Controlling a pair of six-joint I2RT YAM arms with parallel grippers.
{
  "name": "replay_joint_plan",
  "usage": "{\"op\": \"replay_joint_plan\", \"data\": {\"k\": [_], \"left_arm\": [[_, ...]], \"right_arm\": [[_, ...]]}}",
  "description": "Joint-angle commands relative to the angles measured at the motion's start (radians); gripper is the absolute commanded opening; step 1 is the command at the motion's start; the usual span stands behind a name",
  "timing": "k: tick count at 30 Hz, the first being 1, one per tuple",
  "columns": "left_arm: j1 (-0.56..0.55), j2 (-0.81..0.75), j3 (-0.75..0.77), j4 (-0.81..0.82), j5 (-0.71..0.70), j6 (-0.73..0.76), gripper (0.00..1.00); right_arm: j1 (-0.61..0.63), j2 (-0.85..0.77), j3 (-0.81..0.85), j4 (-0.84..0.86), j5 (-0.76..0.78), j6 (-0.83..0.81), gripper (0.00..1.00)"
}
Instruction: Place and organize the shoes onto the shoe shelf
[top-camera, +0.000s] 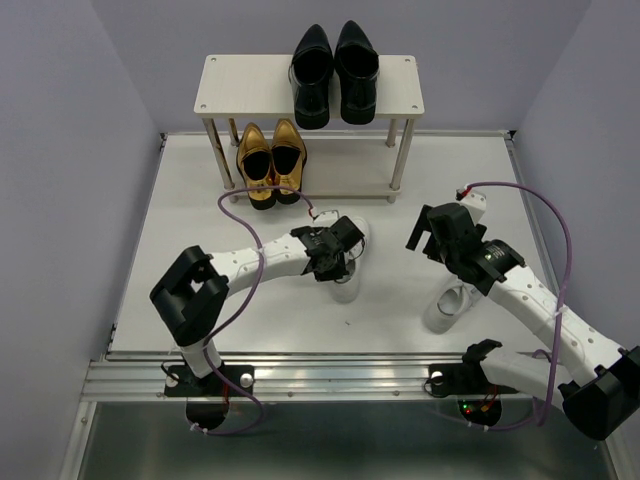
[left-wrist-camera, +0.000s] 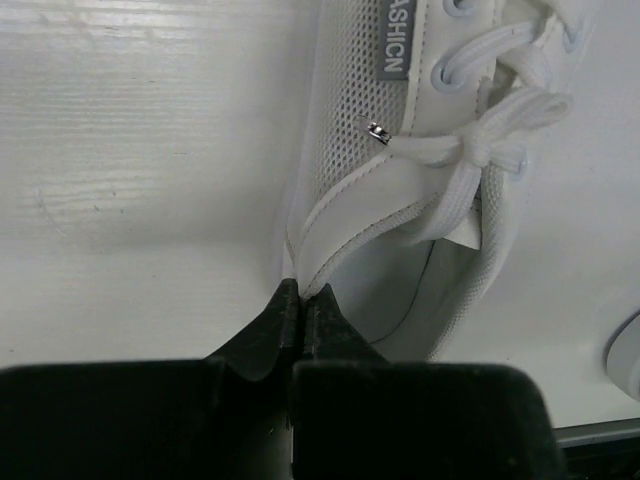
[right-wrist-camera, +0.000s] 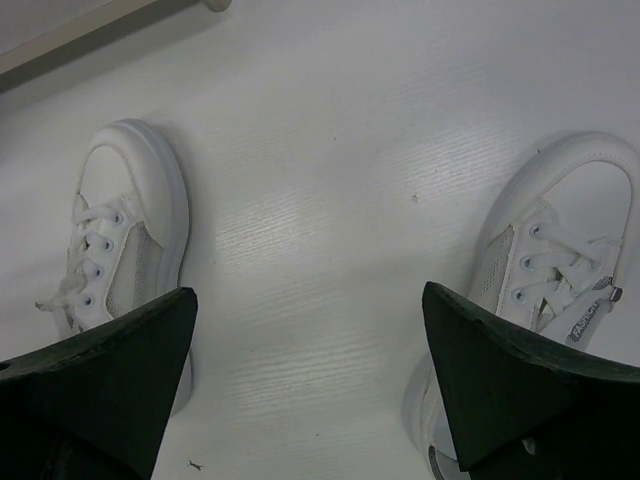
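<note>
The shoe shelf (top-camera: 240, 80) stands at the back. A pair of black dress shoes (top-camera: 333, 75) sits on its top board. A pair of gold loafers (top-camera: 271, 160) sits on the lower board at the left. My left gripper (top-camera: 335, 262) is shut on the heel rim of a white sneaker (top-camera: 350, 287) on the table. In the left wrist view the jaws (left-wrist-camera: 303, 292) pinch that sneaker's collar (left-wrist-camera: 400, 200). My right gripper (top-camera: 430, 235) is open and empty above the table, between the two sneakers (right-wrist-camera: 120, 250) (right-wrist-camera: 560, 260). The second white sneaker (top-camera: 447, 308) lies under the right arm.
The right half of the lower shelf board is bare. The white table (top-camera: 180, 250) is closed in by lavender walls at the left, right and back. Purple cables loop over both arms.
</note>
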Motion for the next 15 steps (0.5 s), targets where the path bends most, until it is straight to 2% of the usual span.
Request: {"op": "replay_joint_plan", "data": {"k": [1,8,15], "left_arm": [[-0.006,-0.034,0.095,-0.09,-0.073,0.016,0.0],[0.003,-0.099,0.256,-0.248,-0.169,0.022,0.0],[0.055,-0.089,0.348,-0.27,-0.184,0.057,0.0]], "right_arm": [[-0.007,-0.024,-0.003,0.037,0.012,-0.016,1.0],[-0.007,-0.03,-0.001,0.037,0.018,-0.019,1.0],[-0.007,-0.032,0.004,0.036,0.015,-0.019,1.0]]}}
